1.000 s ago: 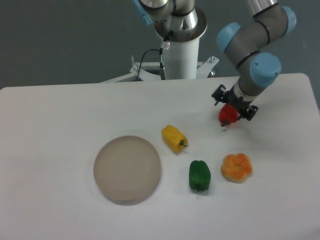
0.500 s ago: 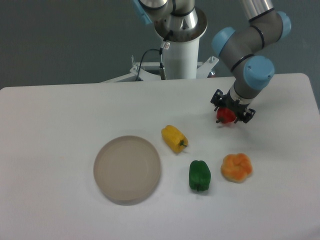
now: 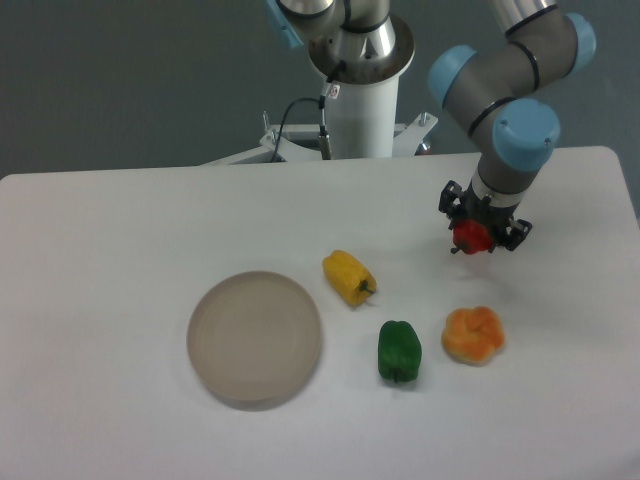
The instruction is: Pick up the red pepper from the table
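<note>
Only one view here, the fixed camera looking down at the large plain white matte tabletop [image 3: 120, 220]. The two-finger black end effector [image 3: 478, 232] hangs off the grey-and-blue arm on the right side, and its fingers sit on either side of the small glossy bright-red bell pepper [image 3: 471, 238], pinching it as far as I can tell. The pepper sits tucked up between the fingers near the right rear part of the tabletop. Whether it's fully off the surface or just skimming it, honestly can't tell from this angle.

Other stuff around: an orange lobed pepper [image 3: 473, 335] nearer the camera from the red one and clear of it, a dark green pepper [image 3: 399, 351] beside that, a yellow pepper [image 3: 348, 277] toward the middle, and a round greyish-beige plate [image 3: 255, 338] on the left.

What could go wrong, imo: that pepper is slick and rounded, and the grip looks like it's on the upper part, so it could squirt out or rotate in the fingers if the arm swings fast. If it drops it'd probably roll, maybe into the orange one.
</note>
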Controlling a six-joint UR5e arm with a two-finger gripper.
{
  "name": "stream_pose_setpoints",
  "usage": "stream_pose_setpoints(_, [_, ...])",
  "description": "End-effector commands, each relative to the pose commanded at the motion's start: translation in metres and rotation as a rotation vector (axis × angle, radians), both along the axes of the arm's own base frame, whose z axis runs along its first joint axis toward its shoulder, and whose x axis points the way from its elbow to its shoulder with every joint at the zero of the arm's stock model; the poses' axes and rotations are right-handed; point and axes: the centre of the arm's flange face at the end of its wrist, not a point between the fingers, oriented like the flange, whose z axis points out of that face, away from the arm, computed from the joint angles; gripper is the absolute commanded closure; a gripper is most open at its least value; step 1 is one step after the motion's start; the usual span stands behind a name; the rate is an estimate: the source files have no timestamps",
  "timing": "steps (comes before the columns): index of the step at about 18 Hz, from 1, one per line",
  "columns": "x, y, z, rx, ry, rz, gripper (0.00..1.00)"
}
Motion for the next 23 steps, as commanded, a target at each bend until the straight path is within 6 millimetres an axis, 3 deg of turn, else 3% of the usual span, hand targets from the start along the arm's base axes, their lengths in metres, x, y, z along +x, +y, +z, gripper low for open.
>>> stream_pose_setpoints(5, [-0.015, 0.025, 0.036, 0.046, 0.011, -0.019, 0.66])
stream_pose_setpoints(10, [-0.013, 0.051, 0.039, 0.071, 0.018, -0.081, 0.66])
stream_pose_setpoints(13, [-0.014, 0.050, 0.040, 0.065, 0.024, -0.188, 0.66])
stream_pose_setpoints(23, [-0.013, 0.045, 0.037, 0.018, 0.034, -0.190, 0.65])
